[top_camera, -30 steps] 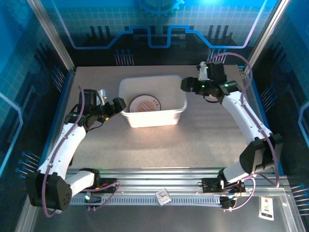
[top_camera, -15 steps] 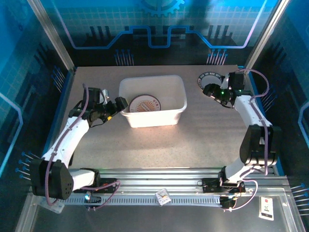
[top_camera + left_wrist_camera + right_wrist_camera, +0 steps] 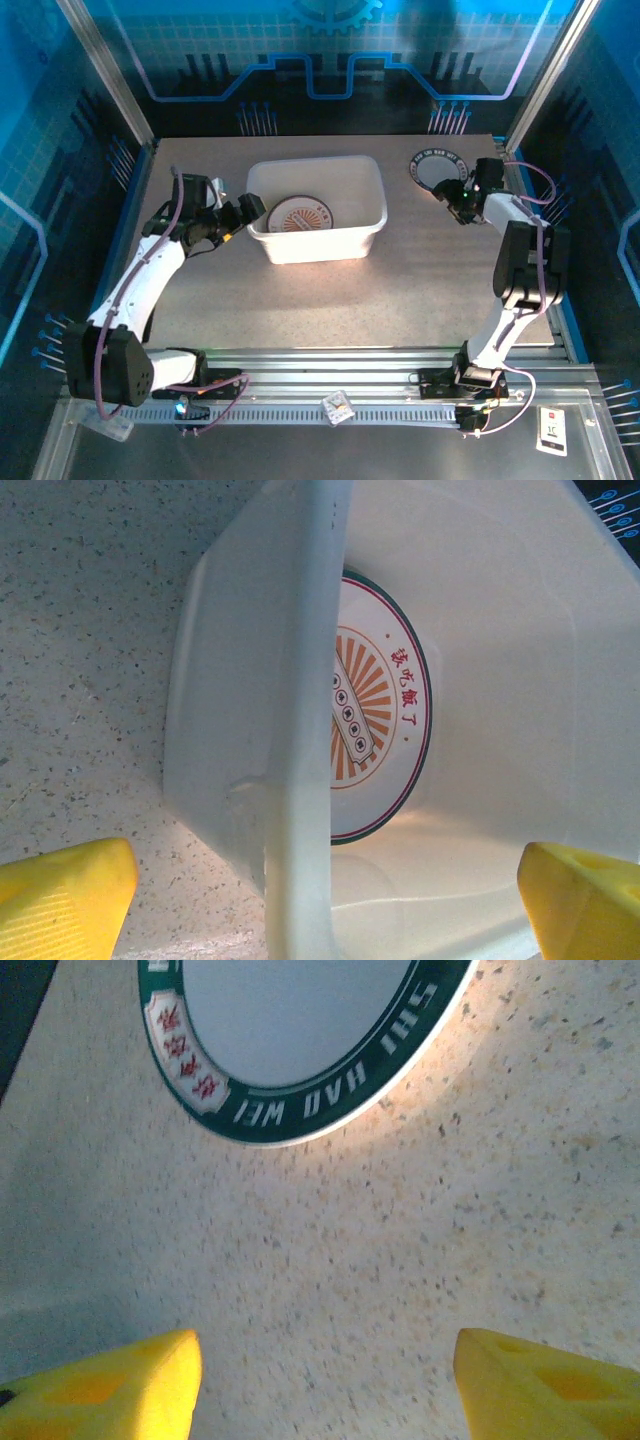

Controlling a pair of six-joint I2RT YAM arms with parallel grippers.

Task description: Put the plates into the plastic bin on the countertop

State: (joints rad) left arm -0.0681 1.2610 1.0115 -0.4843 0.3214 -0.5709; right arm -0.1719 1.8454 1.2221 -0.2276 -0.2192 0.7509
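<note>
The plastic bin (image 3: 368,222) stands mid-countertop with one orange-patterned plate (image 3: 300,215) lying flat inside. My left gripper (image 3: 246,212) is open at the bin's left end, its yellow fingers (image 3: 60,895) straddling the bin's wall (image 3: 300,680), one outside and one inside. The same orange-patterned plate (image 3: 385,710) lies just past that wall. A dark-rimmed plate (image 3: 436,166) with a white centre rests on the countertop (image 3: 420,270) at the back right. My right gripper (image 3: 447,189) hovers open just short of this dark-rimmed plate (image 3: 290,1060), with bare countertop (image 3: 330,1280) between its fingertips (image 3: 110,1385).
Blue side walls and metal posts frame the countertop, with the right post (image 3: 545,70) close behind the right arm. A metal rail (image 3: 330,365) runs along the near edge by the arm bases.
The right arm swung from beside the bin out to the back right and folded in by the dark-rimmed plate, which now shows. The left gripper shifted only slightly at the bin's wall.
</note>
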